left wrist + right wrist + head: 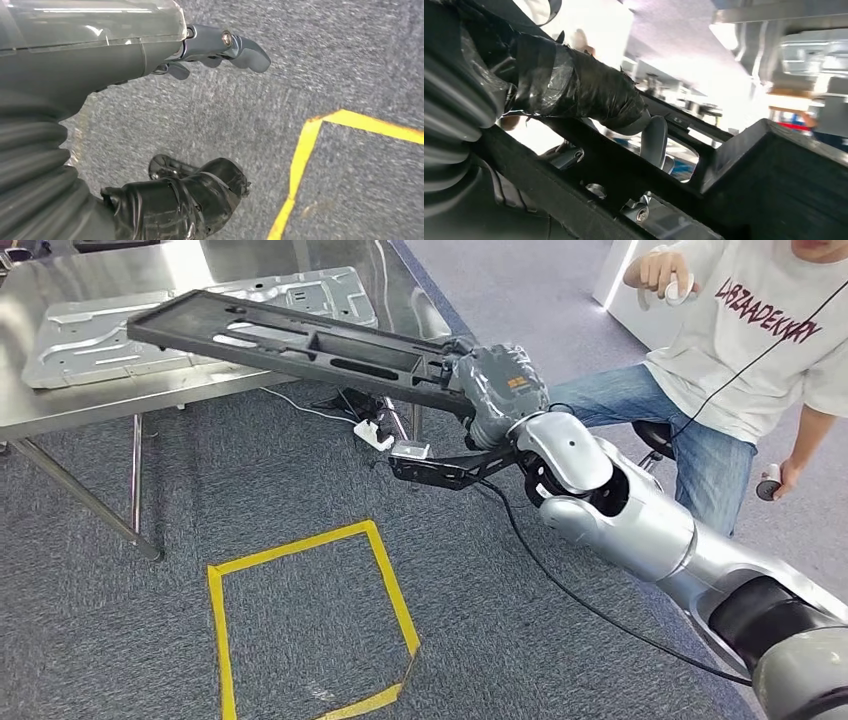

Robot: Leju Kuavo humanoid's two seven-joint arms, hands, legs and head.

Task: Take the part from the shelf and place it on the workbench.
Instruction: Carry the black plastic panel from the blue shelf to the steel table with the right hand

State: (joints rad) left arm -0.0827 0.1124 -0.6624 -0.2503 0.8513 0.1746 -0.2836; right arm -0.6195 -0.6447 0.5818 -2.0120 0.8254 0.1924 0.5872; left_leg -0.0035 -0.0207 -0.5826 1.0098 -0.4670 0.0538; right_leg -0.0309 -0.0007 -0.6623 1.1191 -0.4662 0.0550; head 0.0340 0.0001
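While the right hand [492, 390] is gripping the long black part [290, 340] by its near end, the far end is reaching out over the shiny bench [60, 405] and the silver plate [200, 315] lying on it. I cannot tell if the part is touching the plate yet or hanging just above it. In the right wrist view, the taped thumb [579, 90] is pressing on one side of a black bar and a grey finger [653, 140] is poking through a slot, so the hold is looking firm. I am guessing the part is stiff and not too heavy, since it is staying straight while held at one end, but being so long it is likely pulling down hard on the hand. Holding it nearer the middle would be steadier. The left hand [200, 120] is hanging over the grey floor, fingers apart, holding nothing. A person [740, 350] is sitting near
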